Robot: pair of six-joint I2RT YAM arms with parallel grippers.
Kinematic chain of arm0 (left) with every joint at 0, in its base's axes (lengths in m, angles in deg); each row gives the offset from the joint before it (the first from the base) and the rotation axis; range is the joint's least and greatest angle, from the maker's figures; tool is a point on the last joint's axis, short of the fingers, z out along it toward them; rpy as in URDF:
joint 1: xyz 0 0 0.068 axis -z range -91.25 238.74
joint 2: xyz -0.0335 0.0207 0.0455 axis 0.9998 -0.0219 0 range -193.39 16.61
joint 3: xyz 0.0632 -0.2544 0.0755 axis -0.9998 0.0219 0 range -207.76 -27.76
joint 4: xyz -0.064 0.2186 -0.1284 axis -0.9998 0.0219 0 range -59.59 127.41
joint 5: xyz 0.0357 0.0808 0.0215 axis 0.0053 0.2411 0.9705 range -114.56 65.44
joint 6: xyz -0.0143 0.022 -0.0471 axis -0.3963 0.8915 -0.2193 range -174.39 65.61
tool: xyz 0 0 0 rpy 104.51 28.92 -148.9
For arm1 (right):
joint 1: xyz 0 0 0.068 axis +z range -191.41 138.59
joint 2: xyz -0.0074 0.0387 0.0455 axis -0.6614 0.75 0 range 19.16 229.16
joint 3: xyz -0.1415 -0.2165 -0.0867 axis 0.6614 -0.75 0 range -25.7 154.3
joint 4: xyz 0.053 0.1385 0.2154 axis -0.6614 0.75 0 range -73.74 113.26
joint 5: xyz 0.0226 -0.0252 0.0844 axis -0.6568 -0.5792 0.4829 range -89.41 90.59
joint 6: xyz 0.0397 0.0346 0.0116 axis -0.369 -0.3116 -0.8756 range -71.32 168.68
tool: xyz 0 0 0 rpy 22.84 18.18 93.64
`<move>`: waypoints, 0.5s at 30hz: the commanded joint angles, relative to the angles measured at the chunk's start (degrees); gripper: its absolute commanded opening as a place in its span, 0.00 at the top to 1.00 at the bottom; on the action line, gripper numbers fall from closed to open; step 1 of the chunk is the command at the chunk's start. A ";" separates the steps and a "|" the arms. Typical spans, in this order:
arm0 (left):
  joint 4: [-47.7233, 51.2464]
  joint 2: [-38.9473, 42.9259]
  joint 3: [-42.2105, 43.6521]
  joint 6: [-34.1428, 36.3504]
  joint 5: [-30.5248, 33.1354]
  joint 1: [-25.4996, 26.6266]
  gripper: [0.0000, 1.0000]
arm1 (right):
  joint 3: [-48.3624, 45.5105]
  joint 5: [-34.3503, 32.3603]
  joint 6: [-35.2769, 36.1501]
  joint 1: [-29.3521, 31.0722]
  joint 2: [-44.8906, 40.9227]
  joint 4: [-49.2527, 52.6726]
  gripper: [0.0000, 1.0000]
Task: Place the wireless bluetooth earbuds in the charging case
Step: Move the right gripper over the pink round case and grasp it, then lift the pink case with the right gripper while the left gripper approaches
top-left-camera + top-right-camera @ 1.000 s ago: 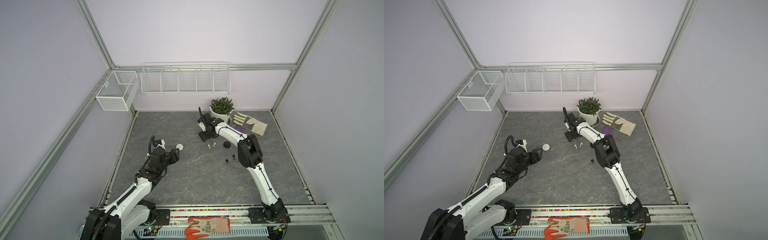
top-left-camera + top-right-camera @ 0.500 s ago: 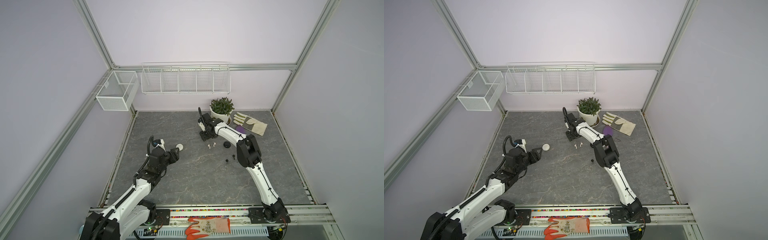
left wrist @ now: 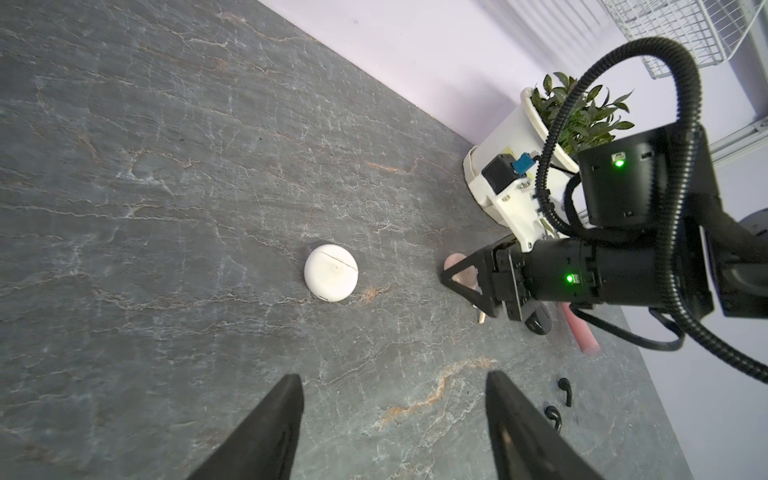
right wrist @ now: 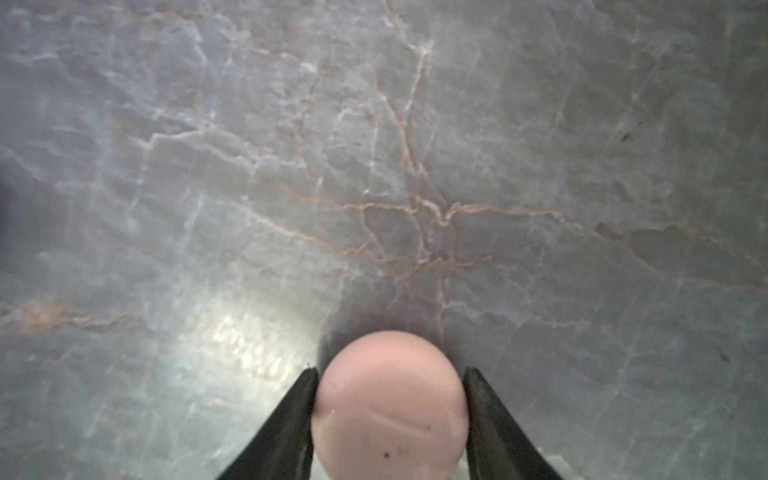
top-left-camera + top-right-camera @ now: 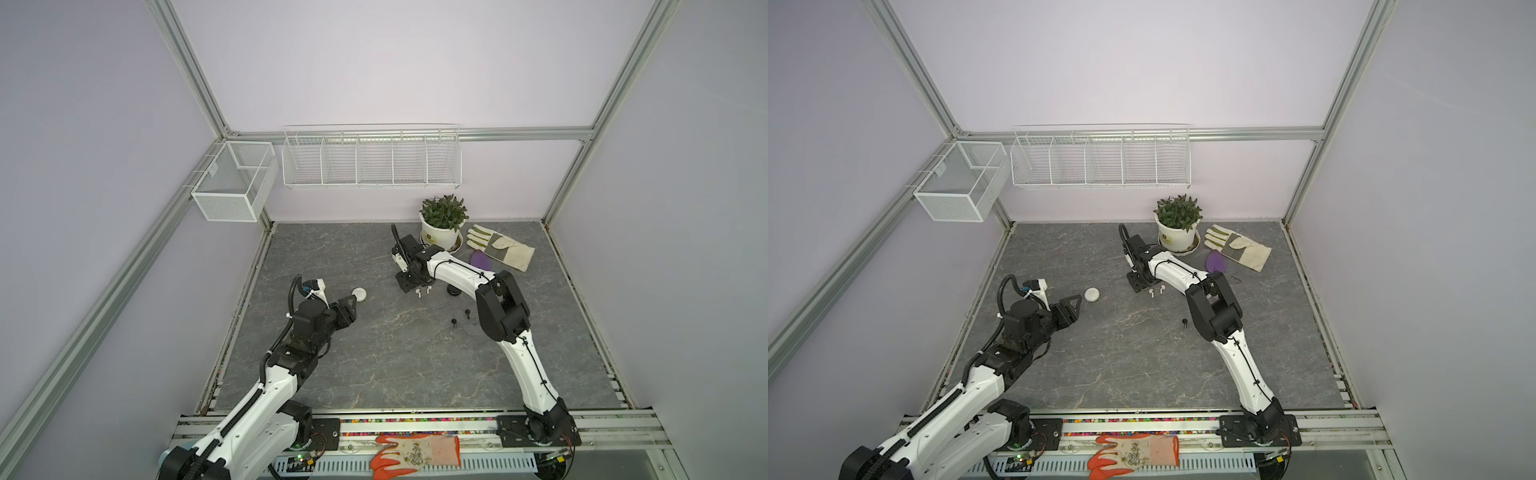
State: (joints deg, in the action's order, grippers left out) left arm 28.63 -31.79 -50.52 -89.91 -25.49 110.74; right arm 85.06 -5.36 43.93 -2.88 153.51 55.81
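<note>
Right hand [image 4: 390,372] has closed onto the pale pink round charging case [image 4: 388,415], clamping its sides. Left hand [image 3: 393,374]: jaws apart, empty. Two whitish stemmed earbuds [image 5: 419,292] lie on the grey marbled surface [image 5: 374,353] beside the case. Advised: keep case level, seam clear.

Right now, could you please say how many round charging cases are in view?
3. The white round case lies ahead of the left gripper; the pale pink round case sits in the right gripper; the black round case lies beside the right arm, which may hide more.
</note>
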 commanded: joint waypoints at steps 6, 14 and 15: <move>3.23 4.90 2.41 0.59 1.04 -0.32 0.31 | -13.89 2.63 -6.82 3.12 -12.16 -8.73 0.58; -3.72 7.83 7.30 1.79 -3.78 -0.34 0.32 | -21.77 7.36 -11.71 4.54 -17.82 -17.33 0.58; -5.52 7.54 7.76 2.78 -5.01 -0.32 0.32 | -23.22 8.32 -12.46 4.69 -18.98 -19.66 0.58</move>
State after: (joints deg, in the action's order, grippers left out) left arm 27.71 -24.28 -44.34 -89.22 -27.39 110.74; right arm 64.23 -0.31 35.06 1.42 138.36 42.50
